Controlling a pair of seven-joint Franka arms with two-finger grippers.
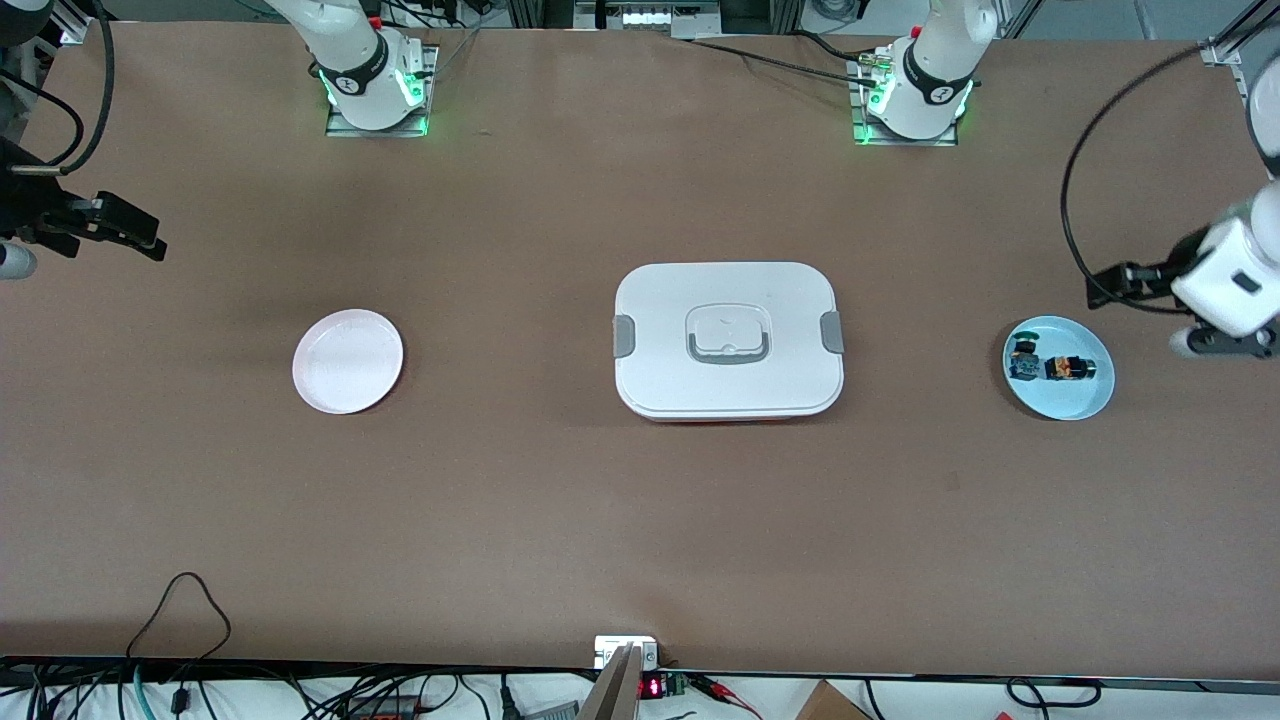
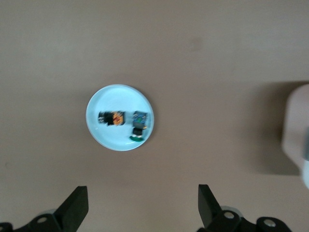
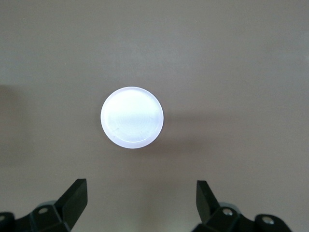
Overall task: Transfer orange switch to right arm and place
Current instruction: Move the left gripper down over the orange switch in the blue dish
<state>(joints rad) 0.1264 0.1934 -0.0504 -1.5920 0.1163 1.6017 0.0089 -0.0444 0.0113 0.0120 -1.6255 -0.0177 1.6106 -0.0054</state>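
1. While both arms hang high at the table's ends, only the left arm's reach for the switch is under way: the orange switch (image 1: 1066,368) lies untouched on the light blue plate (image 1: 1088,402) at the left arm's end of the table.
2. On that plate, the similar black piece with blue-green parts (image 1: 1023,360) lies just beside the switch, toward the middle of the table.
3. Left gripper (image 2: 143,205): fingers spread wide, nothing held, up in the air near the blue plate.
4. Right gripper (image 3: 142,200): fingers spread wide, empty, up in the air at the right arm's end; this arm waits.
5. Next move, as judged: the left gripper needs to descend over the switch and close on it alone, keeping clear of the neighbouring piece and the plate rim.
6. A white lidded box (image 1: 728,340) sits mid-table between the two plates; a handover would probably happen above it.
7. Only the front view shows all three items at once. The left wrist view shows the two pieces apart on the plate. The right wrist view shows the white plate (image 3: 132,117) bare, the likely place target.
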